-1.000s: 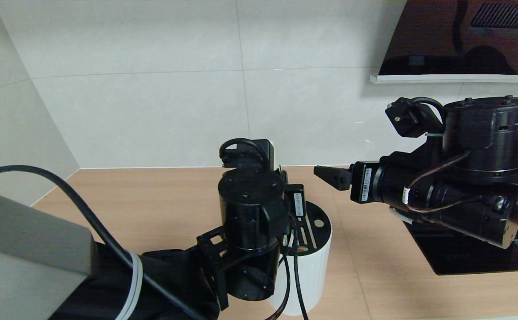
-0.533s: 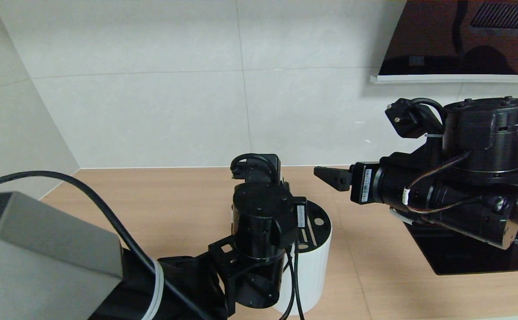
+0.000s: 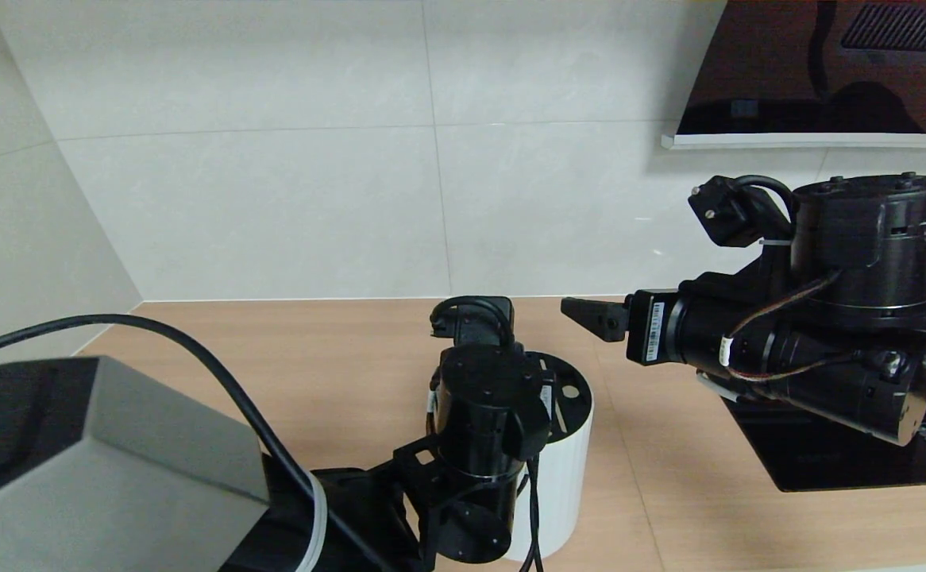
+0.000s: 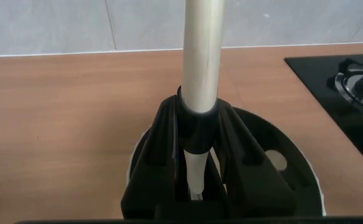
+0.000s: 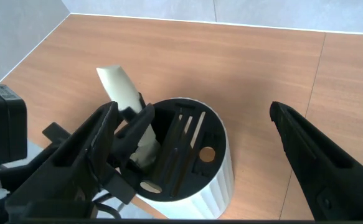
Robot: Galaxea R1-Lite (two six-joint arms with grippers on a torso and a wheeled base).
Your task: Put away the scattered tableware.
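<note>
The left gripper (image 4: 198,124) is clamped on the pale handle (image 4: 203,50) of a utensil, gripping it low on the shaft, so most of the handle stands free above the fingers (image 4: 162,155). That low hold likely gives tight control of the end being steered into the holder (image 3: 562,485), the white cylinder with a black slotted lid in the lower middle of the head view. The handle leans slightly, probably to line it up with one of the lid's openings. Its lower end runs down between the fingers to the lid. How deep it sits, and what kind of utensil it is, cannot be told because the working end is hidden. The arm comes over the holder from the lower left of the head view, its wrist covering the left side of the lid. The right gripper (image 5: 193,109) hangs at middle right of the head view, above the counter (image 3: 272,357) and apart from the holder. Its jaws are spread wide and hold nothing, which suggests it is kept clear of the insertion. The hob (image 3: 828,461) lies under that arm at lower right.
</note>
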